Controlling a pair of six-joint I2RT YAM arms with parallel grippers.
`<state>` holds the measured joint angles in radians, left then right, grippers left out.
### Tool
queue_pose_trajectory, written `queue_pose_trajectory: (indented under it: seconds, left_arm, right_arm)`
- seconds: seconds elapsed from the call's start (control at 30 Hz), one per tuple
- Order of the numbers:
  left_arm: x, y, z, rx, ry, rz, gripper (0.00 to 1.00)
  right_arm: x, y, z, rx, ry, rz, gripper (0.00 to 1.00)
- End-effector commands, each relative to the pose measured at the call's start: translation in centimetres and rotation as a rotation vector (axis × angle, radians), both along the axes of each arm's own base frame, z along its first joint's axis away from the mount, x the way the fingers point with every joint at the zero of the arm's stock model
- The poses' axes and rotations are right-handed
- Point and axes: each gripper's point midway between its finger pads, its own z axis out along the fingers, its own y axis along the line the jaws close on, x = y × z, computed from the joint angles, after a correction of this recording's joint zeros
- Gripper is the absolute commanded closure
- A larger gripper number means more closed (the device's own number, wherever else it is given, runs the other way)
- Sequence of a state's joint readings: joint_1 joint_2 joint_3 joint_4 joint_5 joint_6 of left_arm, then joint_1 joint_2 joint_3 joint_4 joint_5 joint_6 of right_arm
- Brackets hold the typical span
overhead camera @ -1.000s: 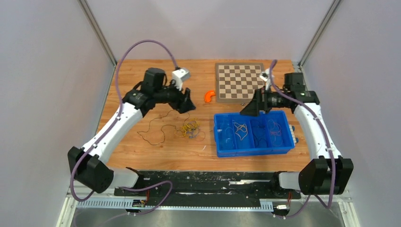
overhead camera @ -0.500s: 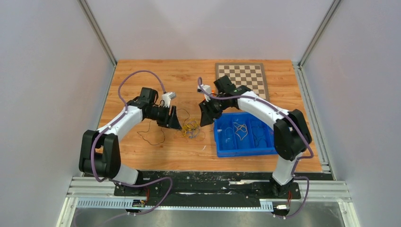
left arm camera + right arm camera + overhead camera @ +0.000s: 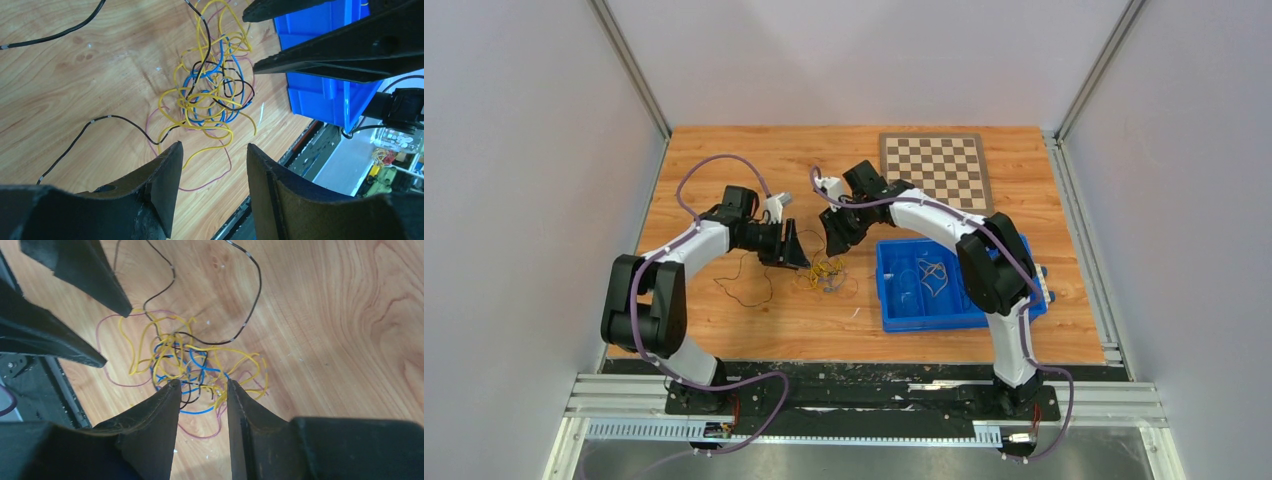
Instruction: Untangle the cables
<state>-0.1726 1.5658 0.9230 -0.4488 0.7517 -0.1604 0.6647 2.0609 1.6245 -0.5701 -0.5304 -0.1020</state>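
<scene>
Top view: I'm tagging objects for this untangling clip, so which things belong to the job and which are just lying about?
Belongs to the job:
- tangled cables
- loose black cable
- left pincer and right pincer, both open at the tangle
- blue compartment bin, probably, since it holds separate cables

Just lying about:
- chessboard

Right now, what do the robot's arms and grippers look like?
The left arm and right arm have white links with black joints. A lilac hose runs along each. The left gripper and right gripper have black, wedge-shaped fingers tapering to points.
</scene>
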Motion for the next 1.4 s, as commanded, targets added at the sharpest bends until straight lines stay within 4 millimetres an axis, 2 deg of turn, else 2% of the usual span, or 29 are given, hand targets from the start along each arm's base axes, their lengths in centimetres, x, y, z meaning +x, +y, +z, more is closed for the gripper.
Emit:
queue_pose_trajectory:
  seconds: [0.0, 0.13, 0.23, 0.37, 0.47, 0.5, 0.7, 0.83, 0.9, 0.93, 0.97, 1.0, 1.07, 1.1, 1.2, 1.3, 1.37]
  left_arm:
    - [0.4, -0.3, 0.1, -0.038, 0.006, 0.015, 0.42]
    - [0.5, -0.2, -0.1, -0.033, 0.008, 0.016, 0.40]
    - [0.4, -0.1, -0.5, -0.028, 0.015, 0.019, 0.40]
    - [0.3, 0.1, -0.9, -0.018, 0.025, 0.024, 0.41]
    - [0.1, 0.2, -1.2, -0.015, 0.041, 0.028, 0.40]
    - [0.1, 0.2, -1.3, -0.019, 0.045, 0.028, 0.38]
    - [-0.6, -0.6, -0.8, -0.091, 0.045, 0.011, 0.31]
    - [-0.6, -0.6, -1.2, -0.089, 0.044, 0.009, 0.36]
    - [-0.4, -0.5, -1.2, -0.091, 0.036, 0.010, 0.46]
    - [-0.4, -0.4, -1.0, -0.094, 0.028, 0.012, 0.59]
    - [-0.3, -0.2, -0.9, -0.097, 0.026, 0.019, 0.66]
    - [-0.3, 0.0, -0.6, -0.100, 0.019, 0.024, 0.81]
    - [-0.3, 0.8, -0.5, -0.094, 0.023, 0.052, 0.97]
    - [-0.2, 1.7, -0.7, -0.076, 0.037, 0.080, 0.99]
    - [-0.2, 3.7, -0.8, -0.046, 0.045, 0.119, 1.00]
    - [-0.5, 6.5, -1.3, 0.010, 0.070, 0.186, 1.00]
    - [-0.6, 7.8, -1.4, 0.031, 0.079, 0.225, 1.00]
  right_arm:
    - [1.6, 1.2, 0.1, 0.009, -0.049, -0.014, 0.61]
    - [1.5, 1.2, -1.5, -0.015, -0.040, -0.002, 0.60]
    - [1.6, 1.3, -2.3, -0.026, -0.043, 0.006, 0.63]
    - [1.2, 1.7, -2.2, -0.021, -0.054, 0.032, 0.82]
    - [0.6, 2.1, -0.4, 0.019, -0.069, 0.064, 0.98]
    - [0.5, 2.1, 0.2, 0.032, -0.072, 0.068, 1.00]
    - [-1.7, 3.3, 7.2, 0.212, -0.080, 0.139, 1.00]
    - [-3.2, 3.9, 11.8, 0.327, -0.077, 0.187, 1.00]
    - [-3.7, 3.9, 13.5, 0.361, -0.084, 0.202, 1.00]
    - [-3.9, 3.8, 14.5, 0.381, -0.089, 0.209, 1.00]
    - [-4.0, 3.5, 15.4, 0.398, -0.093, 0.212, 1.00]
    - [-3.9, 3.3, 16.4, 0.416, -0.103, 0.211, 1.00]
    - [-3.2, 2.5, 18.3, 0.443, -0.142, 0.199, 1.00]
    - [-2.5, 1.8, 19.4, 0.454, -0.168, 0.185, 1.00]
    - [-0.2, -0.8, 22.9, 0.494, -0.257, 0.142, 1.00]
    - [1.7, -3.8, 26.6, 0.531, -0.348, 0.093, 1.00]
    - [2.3, -5.3, 29.0, 0.560, -0.401, 0.080, 1.00]
